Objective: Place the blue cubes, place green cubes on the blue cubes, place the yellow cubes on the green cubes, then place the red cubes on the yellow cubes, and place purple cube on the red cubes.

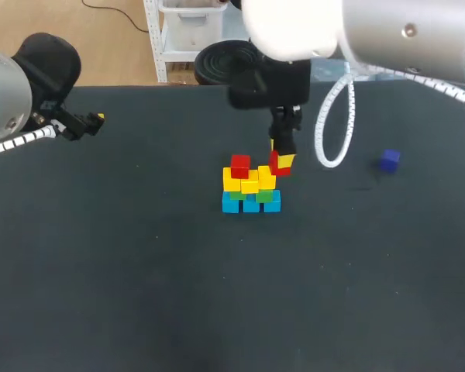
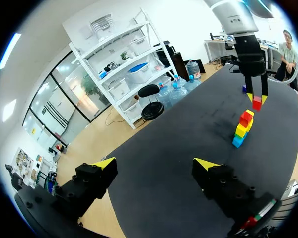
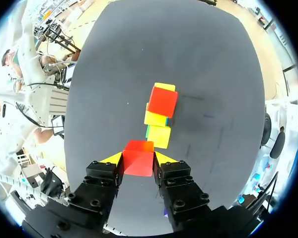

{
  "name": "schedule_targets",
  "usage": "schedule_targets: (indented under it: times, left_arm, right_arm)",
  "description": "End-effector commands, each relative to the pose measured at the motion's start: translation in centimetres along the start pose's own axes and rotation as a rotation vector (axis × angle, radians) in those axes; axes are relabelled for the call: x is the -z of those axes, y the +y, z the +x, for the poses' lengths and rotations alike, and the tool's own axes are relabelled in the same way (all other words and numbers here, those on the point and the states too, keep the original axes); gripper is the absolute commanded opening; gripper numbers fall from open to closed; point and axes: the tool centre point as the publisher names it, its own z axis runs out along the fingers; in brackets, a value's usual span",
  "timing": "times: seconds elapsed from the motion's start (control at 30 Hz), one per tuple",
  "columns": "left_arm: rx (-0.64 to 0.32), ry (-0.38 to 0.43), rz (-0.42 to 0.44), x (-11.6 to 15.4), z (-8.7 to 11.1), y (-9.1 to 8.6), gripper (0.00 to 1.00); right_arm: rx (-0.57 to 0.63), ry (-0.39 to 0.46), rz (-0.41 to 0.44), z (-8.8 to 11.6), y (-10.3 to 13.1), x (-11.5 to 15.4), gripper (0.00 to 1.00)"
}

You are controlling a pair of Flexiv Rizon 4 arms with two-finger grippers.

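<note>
Red cube (image 1: pixel 280 163), clenched in your right pincer (image 3: pixel 138 159), hangs just beside the stack (image 1: pixel 250 188) at the counter's (image 1: pixel 139 271) middle, whose bare yellow cube (image 1: pixel 266 179) lies just left of it, lower down.

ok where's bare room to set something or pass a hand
Free: table's near half before the stack, and the stretch from stack to left end effector. Crowded: right end effector holding red cube at the stack; purple cube nearby.
</note>
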Motion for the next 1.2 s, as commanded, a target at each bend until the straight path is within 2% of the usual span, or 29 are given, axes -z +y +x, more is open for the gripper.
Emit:
schedule_targets:
  times: [0.03, 0.5, 1.2]
  left_arm:
    - [0.001, -0.003, -0.004, 0.0, 0.1, -0.1, 1.0]
    - [0.001, -0.003, -0.004, 0.0, 0.1, -0.1, 1.0]
    - [0.001, -0.003, -0.004, 0.0, 0.1, -0.1, 1.0]
  right_arm:
    - [-0.002, 0.015, -0.021, -0.8, -0.4, 0.3, 0.0]
    - [-0.015, 0.049, -0.039, -1.5, -0.5, 0.1, 0.0]
    - [0.002, 0.034, -0.055, -2.3, -0.8, -0.6, 0.0]
